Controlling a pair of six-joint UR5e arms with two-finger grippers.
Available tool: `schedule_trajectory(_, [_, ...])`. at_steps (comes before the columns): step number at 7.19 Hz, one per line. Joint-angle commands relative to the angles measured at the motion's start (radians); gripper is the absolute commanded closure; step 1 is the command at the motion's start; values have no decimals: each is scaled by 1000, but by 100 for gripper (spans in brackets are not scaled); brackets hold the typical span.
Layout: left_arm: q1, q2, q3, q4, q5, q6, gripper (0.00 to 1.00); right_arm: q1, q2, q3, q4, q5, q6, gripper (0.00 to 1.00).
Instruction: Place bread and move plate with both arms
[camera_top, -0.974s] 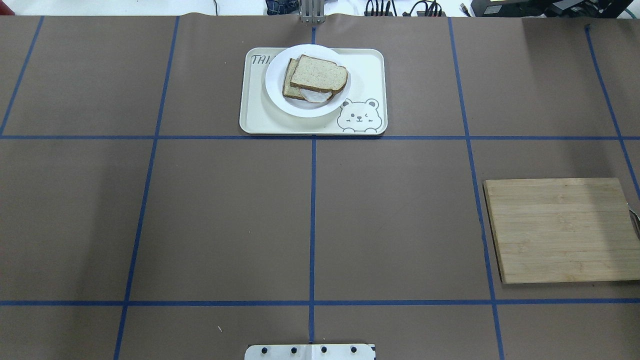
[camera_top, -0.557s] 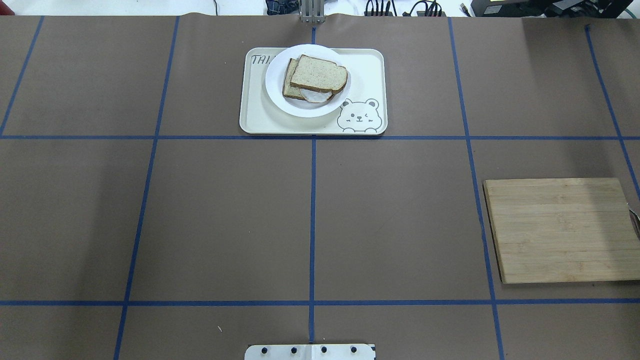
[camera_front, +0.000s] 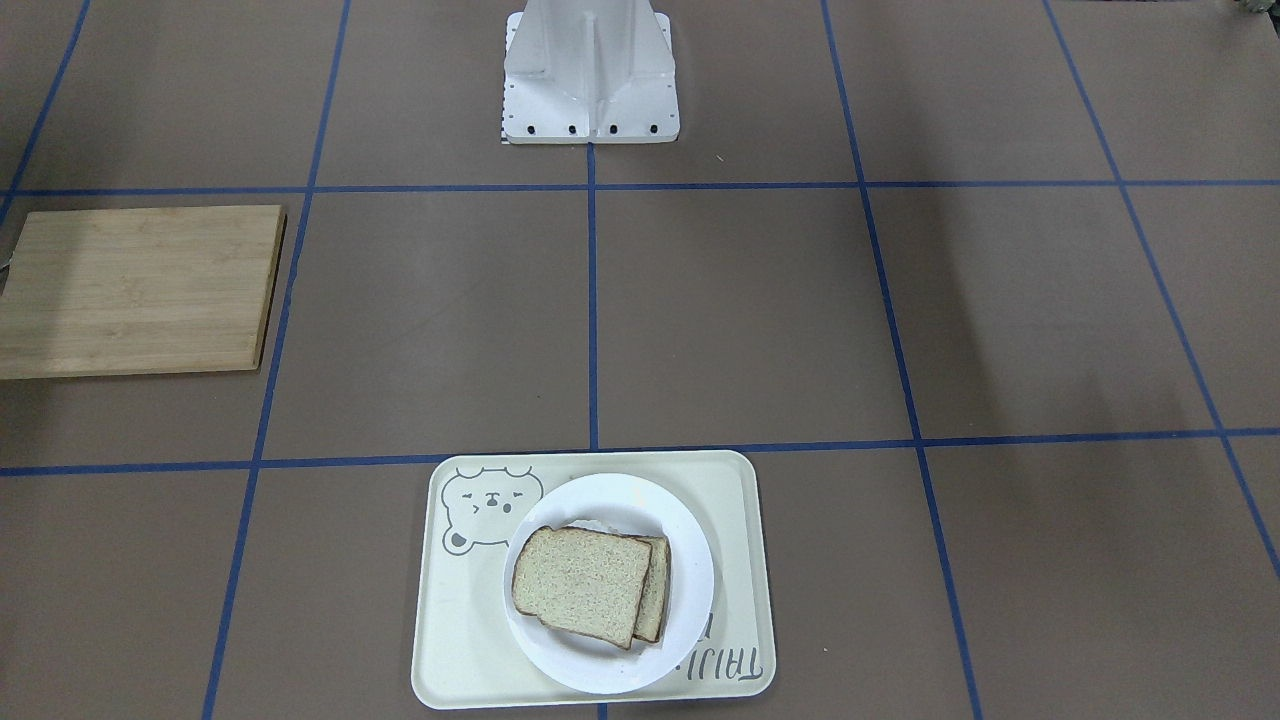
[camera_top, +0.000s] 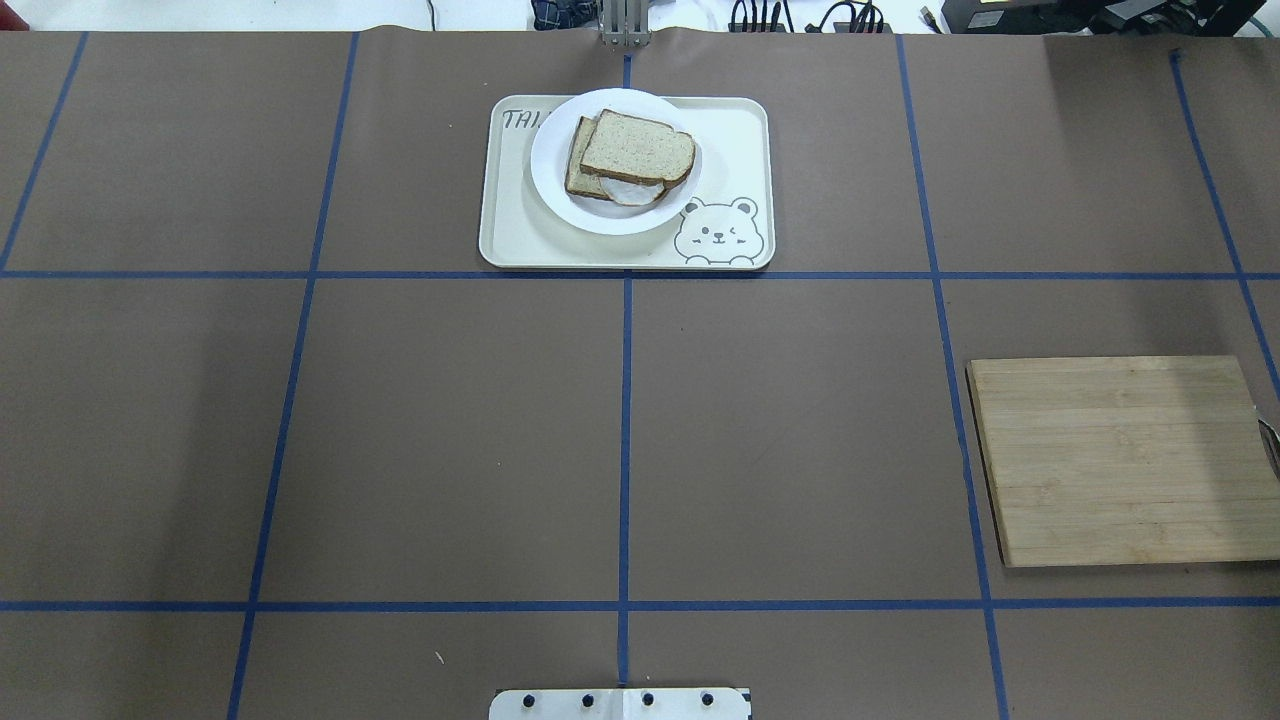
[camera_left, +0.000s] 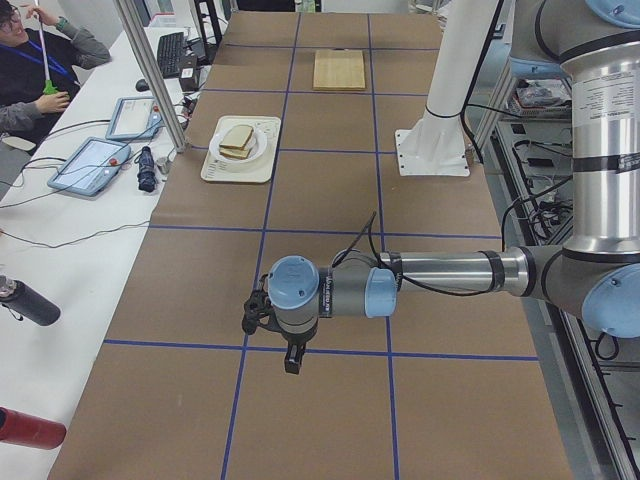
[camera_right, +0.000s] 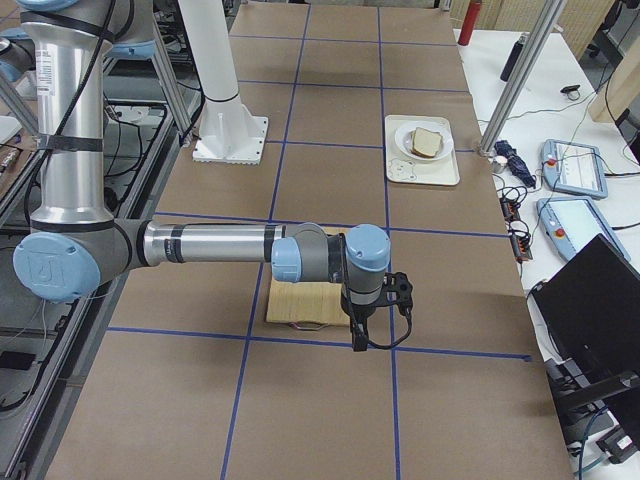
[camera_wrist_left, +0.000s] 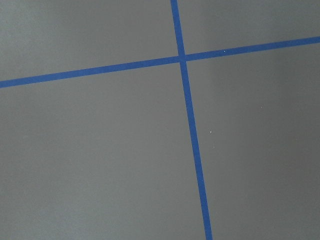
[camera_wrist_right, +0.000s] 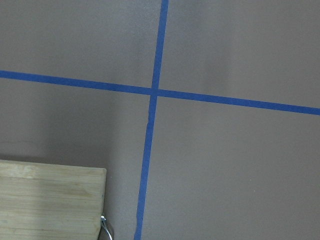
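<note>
The plain bread lies on top of a second slice with fried egg white on the white plate. The plate stands on the cream bear tray at the far middle of the table. The bread and plate also show in the front view. My left gripper shows only in the exterior left view, high over bare table, far from the plate. My right gripper shows only in the exterior right view, beside the wooden board. I cannot tell whether either is open or shut.
A wooden cutting board lies at the table's right side, with a small metal piece at its edge. The robot base stands at the near middle. Operators' tablets sit on a side desk beyond the tray.
</note>
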Motion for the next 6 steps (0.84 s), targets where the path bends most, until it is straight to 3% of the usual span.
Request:
schedule_trajectory(1, [0,0,-1,0,0,0,2,1,0,0,0,2,0,0])
schedule_trajectory(6, [0,0,-10,2,0,-2,2,1,-4,0,0,8,8,0])
